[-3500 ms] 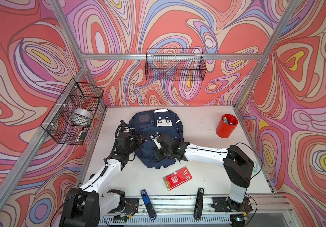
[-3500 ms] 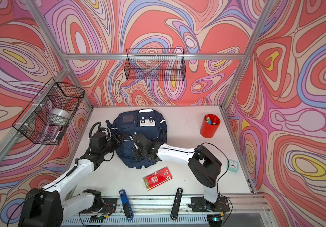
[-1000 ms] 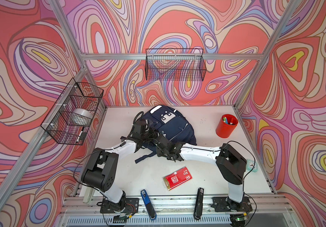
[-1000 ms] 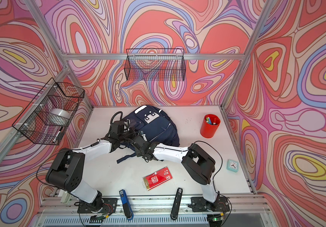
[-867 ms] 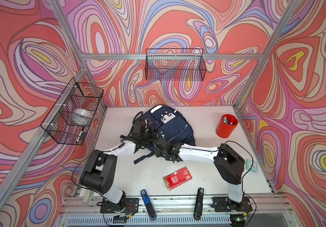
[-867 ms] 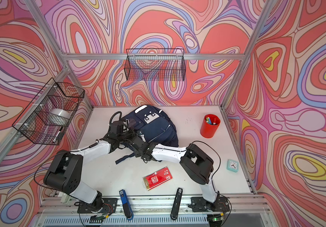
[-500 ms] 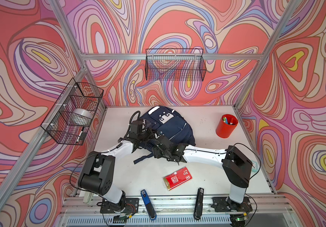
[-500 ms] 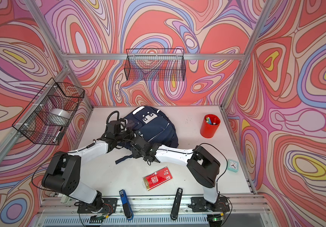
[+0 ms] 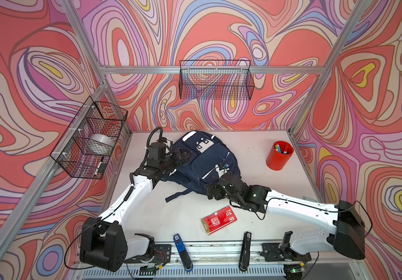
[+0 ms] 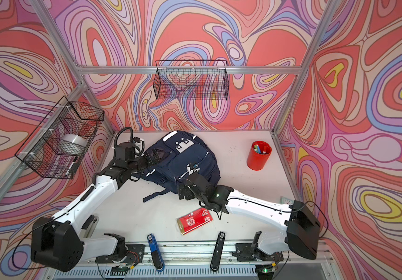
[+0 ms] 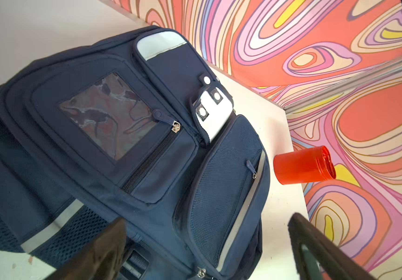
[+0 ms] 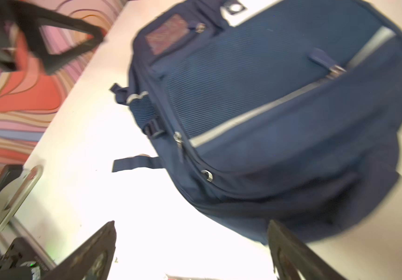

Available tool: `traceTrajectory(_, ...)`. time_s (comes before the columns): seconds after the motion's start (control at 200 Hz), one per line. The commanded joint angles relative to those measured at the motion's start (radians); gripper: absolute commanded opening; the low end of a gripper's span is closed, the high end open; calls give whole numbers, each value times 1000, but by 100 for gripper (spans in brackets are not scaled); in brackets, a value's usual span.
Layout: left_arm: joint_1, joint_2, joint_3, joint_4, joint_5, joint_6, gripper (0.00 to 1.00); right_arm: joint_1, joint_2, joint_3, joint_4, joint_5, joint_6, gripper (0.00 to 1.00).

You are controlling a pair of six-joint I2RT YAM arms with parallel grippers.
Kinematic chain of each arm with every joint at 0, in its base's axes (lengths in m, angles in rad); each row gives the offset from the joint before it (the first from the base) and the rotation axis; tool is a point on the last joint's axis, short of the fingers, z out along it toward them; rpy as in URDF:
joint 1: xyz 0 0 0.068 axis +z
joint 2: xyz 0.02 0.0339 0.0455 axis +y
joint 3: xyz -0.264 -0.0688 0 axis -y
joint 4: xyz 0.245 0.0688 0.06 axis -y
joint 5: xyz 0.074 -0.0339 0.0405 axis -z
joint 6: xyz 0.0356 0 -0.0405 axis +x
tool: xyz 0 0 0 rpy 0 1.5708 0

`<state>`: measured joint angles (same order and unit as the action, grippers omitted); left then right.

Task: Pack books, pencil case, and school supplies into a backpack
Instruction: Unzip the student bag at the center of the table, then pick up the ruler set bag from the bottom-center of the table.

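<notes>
**Position.** The backpack [image 9: 207, 164] is navy and made of soft fabric. It lies front face up on the white table [image 9: 255, 194], set diagonally with its top toward the front right.

**Grippers.** The left gripper [image 9: 183, 155] stands at the bag's lower flank. Its fingers [image 11: 103, 247] are spread wide and hold nothing. The right gripper [image 9: 213, 191] stands at the bag's upper edge, likewise spread and empty. Whether either one touches the fabric cannot be told.

**Other items.** The red packet [image 9: 219, 220] lies flat on the table nearer the front, apart from the bag. No books or pencil case show on the table. The bag looks bulged, but its contents are hidden.

**Handling, as a judgement.** The bag is limp and will likely sag and fold under a pinch. It is best taken by the loose strap [image 9: 178, 195], or by a zip pull if it is to be opened. The packet is thin, glossy and probably slippery — pinch it at one edge rather than across its flat face.
</notes>
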<state>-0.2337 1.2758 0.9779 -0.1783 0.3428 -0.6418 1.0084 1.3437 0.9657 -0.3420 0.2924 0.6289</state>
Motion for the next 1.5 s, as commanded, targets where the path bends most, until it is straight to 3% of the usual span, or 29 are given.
traceTrajectory(0.0,-7,-29,26,-184,100,84,93,-9,-42,-36,-147,10,156,98)
traceTrajectory(0.24,-144,-65,5,-305,224,200,67,-44,-135,-181,-160,-252,460,98)
traceTrajectory(0.496,-300,-24,-122,-213,259,198,59,-42,-209,-322,-165,-319,665,98)
traceTrajectory(0.591,-364,19,-131,-243,220,264,58,-43,-199,-348,-153,-329,680,98)
traceTrajectory(0.746,-421,87,-171,-207,270,304,55,-43,-119,-343,-121,-359,660,98)
traceTrajectory(0.836,-456,109,-167,-248,181,317,56,-43,-92,-334,-144,-353,666,98)
traceTrajectory(1.087,-476,138,-235,-166,172,257,58,-42,-60,-338,-189,-374,682,98)
traceTrajectory(1.498,-515,253,-294,-13,109,233,59,-46,-27,-385,-11,-336,689,98)
